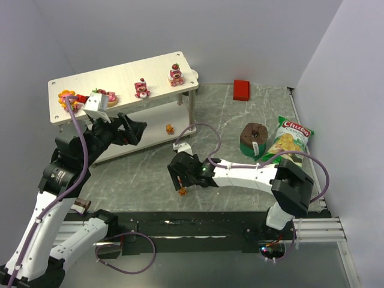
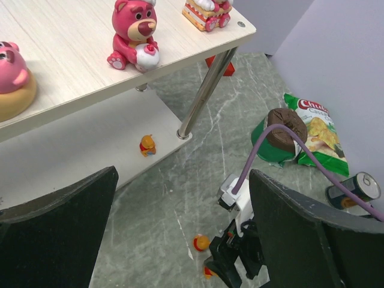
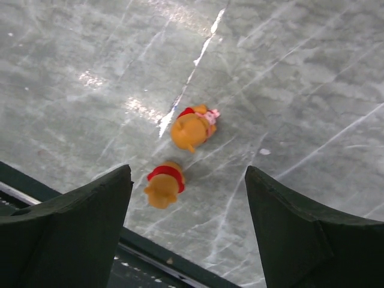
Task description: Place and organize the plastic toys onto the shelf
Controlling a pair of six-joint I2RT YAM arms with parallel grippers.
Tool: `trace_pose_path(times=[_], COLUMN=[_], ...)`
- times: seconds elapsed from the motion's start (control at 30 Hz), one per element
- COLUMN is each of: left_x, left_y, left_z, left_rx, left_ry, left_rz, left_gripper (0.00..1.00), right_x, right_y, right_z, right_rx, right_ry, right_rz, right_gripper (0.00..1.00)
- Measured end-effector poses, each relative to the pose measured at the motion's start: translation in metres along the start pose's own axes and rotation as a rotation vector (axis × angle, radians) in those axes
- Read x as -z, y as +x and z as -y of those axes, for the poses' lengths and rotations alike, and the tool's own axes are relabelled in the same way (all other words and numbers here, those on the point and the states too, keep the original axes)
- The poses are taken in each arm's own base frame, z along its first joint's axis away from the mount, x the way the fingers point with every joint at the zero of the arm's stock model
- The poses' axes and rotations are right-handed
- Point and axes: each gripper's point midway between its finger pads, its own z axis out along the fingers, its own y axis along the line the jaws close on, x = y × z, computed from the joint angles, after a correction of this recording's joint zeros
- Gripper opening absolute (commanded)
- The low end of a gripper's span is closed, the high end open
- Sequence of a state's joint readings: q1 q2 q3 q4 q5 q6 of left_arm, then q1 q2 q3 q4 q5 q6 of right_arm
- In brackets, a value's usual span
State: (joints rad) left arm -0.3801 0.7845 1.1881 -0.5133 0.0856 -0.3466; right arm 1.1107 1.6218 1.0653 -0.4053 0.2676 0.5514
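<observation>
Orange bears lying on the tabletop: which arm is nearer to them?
Right. The right gripper holds its open fingers directly over the orange bears; the left gripper is away beside the shelf.

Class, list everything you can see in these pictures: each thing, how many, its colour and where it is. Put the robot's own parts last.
shelf: one, pale wood, far left of the table
strawberry bears: three, pink-red, top tier
flower-faced figurine: one, orange-yellow, top tier's left end
small bears: three, orange; two on the table, one on the lower tier
block: one, red, far side of the table
cylinder: one, brown and green, beside the chip bag
chip bag: one, green and yellow, right side
can: one, dark, near the chip bag
table: one, grey marbled
left pincer: black, open, by the shelf
right pincer: black, open, above two small bears
</observation>
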Motion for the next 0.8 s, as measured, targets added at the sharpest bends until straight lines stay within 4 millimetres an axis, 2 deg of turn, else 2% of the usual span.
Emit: trace_pose_path(times=[0.27,0.4,0.53,0.8], left_x=[-0.007,0.002,0.009,0.015], left_y=[0.007,0.009,0.006,0.006], left_z=[0.002,0.002,0.008,0.013], left_rx=[0.042,0.061,0.064,0.076], left_ry=[-0.013,-0.015,0.004,0.028], left_rz=[-0.021,-0.005,0.012,0.026], left_gripper=[0.96,0.96,0.96,0.96], right_x=[-0.007,-0.011,-0.012,-0.023], right_y=[0.021,0.044,0.056,0.066], right_z=[-0.018,-0.028,-0.037,-0.029], right_rx=[-0.068,-0.068,-0.065,-0.079], right_ry=[-0.001,0.012,0.019,0.093], right_rz=[-0.061,-0.108,-0.121,-0.144], right_gripper=[0.75,0.70,0.67,0.69])
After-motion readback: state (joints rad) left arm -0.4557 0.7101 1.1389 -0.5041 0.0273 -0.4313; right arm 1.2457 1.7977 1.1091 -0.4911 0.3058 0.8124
